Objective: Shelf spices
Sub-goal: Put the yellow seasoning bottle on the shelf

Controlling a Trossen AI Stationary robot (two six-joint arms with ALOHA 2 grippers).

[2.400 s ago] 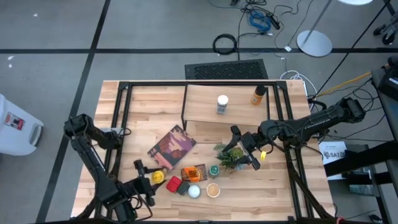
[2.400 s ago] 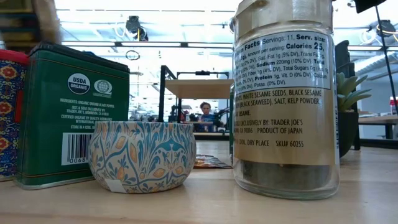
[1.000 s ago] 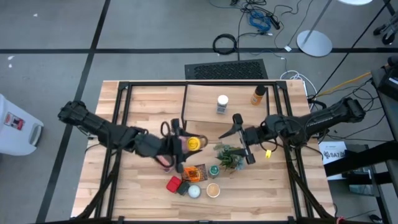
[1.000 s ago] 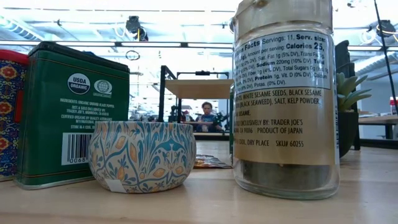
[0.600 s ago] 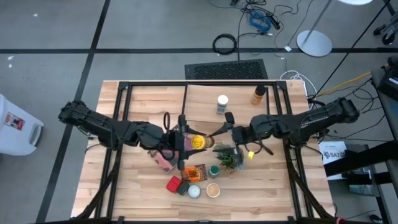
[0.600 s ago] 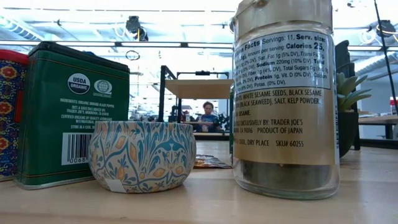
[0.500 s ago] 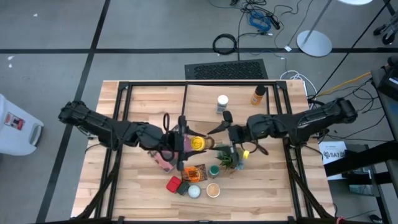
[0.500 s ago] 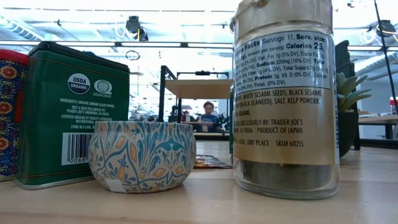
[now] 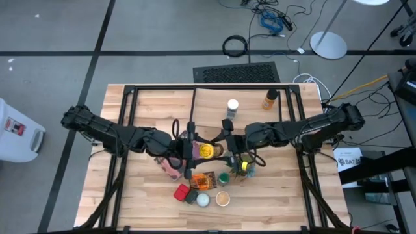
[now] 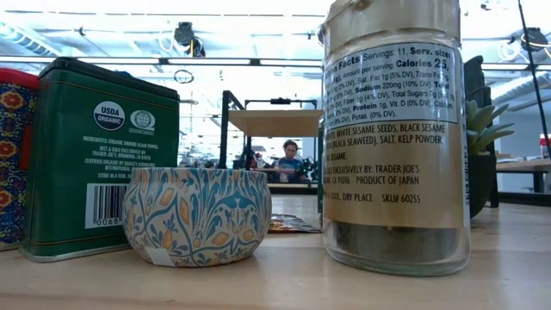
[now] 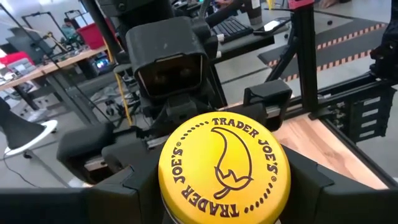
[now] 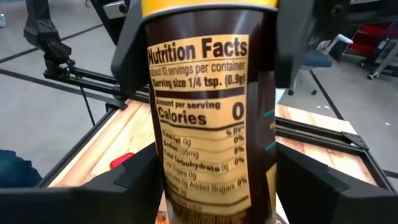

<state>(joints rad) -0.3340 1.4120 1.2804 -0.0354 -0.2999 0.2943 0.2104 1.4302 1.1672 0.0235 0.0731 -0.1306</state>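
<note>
A brown spice jar (image 12: 208, 124) with a yellow lid (image 11: 222, 163) hangs tilted above the table's middle, and my left gripper (image 9: 195, 151) is shut on it. My right gripper (image 9: 222, 144) is open. It faces the jar from the right, one finger (image 12: 134, 183) on each side of the jar's lower body, and I cannot tell whether they touch it. The shelf (image 9: 218, 112) stands at the far middle. On it are a white-topped jar (image 9: 233, 108) and an orange-brown jar (image 9: 269, 99). My left gripper pinches the jar's top end, at and just below the lid's rim (image 11: 163, 186), between its two fingers (image 11: 134, 190). The fingers come about level from the table's left. The jar is tilted with its lid up and to the left, lifted clear of the table.
Below the arms are a maroon book (image 9: 170, 164), a potted plant (image 9: 239, 162), an orange packet (image 9: 203, 180) and several small tins and jars (image 9: 203, 198). Close to the low camera stand a green tin (image 10: 99, 155), a patterned tin (image 10: 196, 215) and a sesame jar (image 10: 396, 138).
My right gripper has moved toward the table's left, up to the jar, and its open fingers now stand on either side of the jar's body. The jar has risen in my left gripper and moved toward the table's middle.
</note>
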